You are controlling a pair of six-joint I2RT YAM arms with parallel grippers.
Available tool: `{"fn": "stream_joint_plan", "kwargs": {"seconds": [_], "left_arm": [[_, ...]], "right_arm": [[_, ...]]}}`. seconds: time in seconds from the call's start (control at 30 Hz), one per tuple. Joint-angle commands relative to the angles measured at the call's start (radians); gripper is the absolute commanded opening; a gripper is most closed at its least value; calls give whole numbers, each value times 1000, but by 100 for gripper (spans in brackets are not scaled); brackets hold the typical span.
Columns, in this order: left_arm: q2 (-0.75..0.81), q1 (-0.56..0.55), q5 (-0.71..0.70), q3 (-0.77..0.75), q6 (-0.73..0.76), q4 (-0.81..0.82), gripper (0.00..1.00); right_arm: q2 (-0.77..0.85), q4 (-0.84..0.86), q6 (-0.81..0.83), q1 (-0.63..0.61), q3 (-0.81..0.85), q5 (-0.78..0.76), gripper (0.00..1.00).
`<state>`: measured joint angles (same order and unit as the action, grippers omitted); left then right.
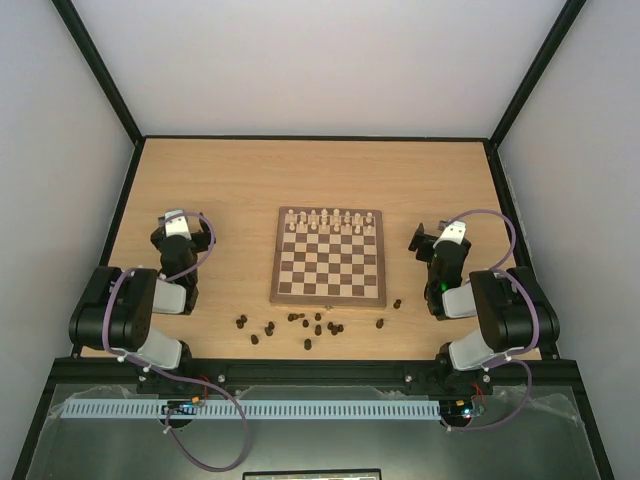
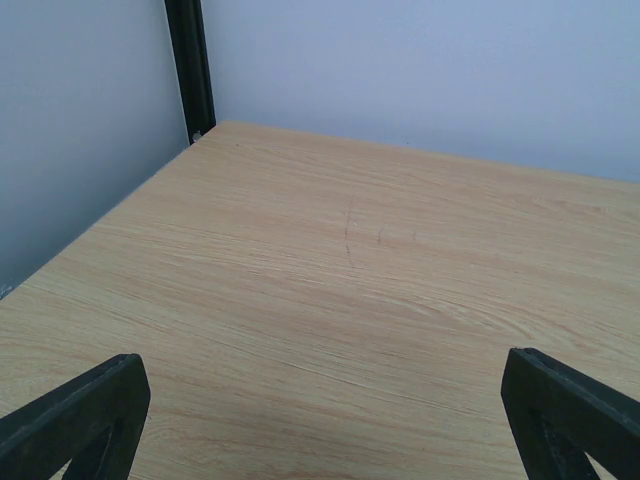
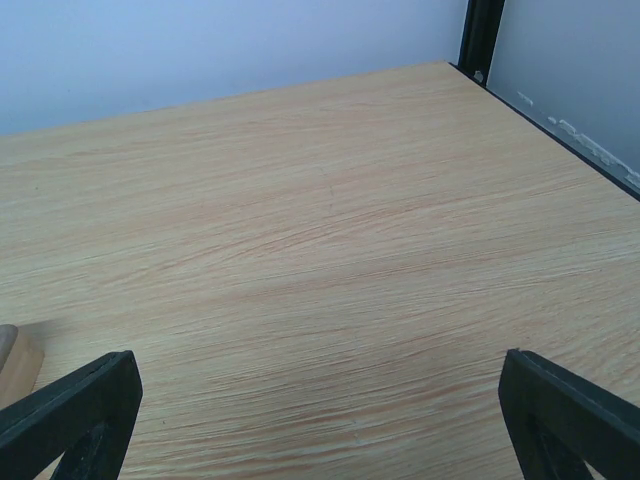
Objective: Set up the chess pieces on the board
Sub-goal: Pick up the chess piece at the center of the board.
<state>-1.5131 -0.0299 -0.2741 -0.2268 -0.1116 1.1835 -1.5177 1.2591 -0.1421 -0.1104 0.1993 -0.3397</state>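
The board (image 1: 328,258) lies flat at the table's middle, its near rows bare. Several dark brown chess pieces (image 1: 318,329) are scattered on the table just in front of its near edge. My left gripper (image 1: 180,220) rests to the left of the board, well away from them. It is open in the left wrist view (image 2: 325,420), with only bare table between its fingers (image 2: 80,415). My right gripper (image 1: 435,234) sits to the right of the board, also open (image 3: 320,420) and holding nothing. A corner of the board (image 3: 12,362) peeks in at that view's left edge.
Pale cream pieces (image 1: 330,218) stand in two rows along the board's far side. White walls with black frame posts (image 2: 190,65) (image 3: 480,35) close in the table at the back and both sides. Both arm bases stand at the near edge.
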Motion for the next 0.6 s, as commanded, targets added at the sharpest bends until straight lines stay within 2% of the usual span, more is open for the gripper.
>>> {"fn": "stream_joint_plan", "kwargs": {"seconds": [0.0,0.57], "left_arm": [[-9,-2,-10,-8,6,54,99],[-8,-7,-13,-7,11,58,99]], "right_arm": [[-4,18,-1,5,15,-3,99],[0,24,-1,5,10,-3,99]]}}
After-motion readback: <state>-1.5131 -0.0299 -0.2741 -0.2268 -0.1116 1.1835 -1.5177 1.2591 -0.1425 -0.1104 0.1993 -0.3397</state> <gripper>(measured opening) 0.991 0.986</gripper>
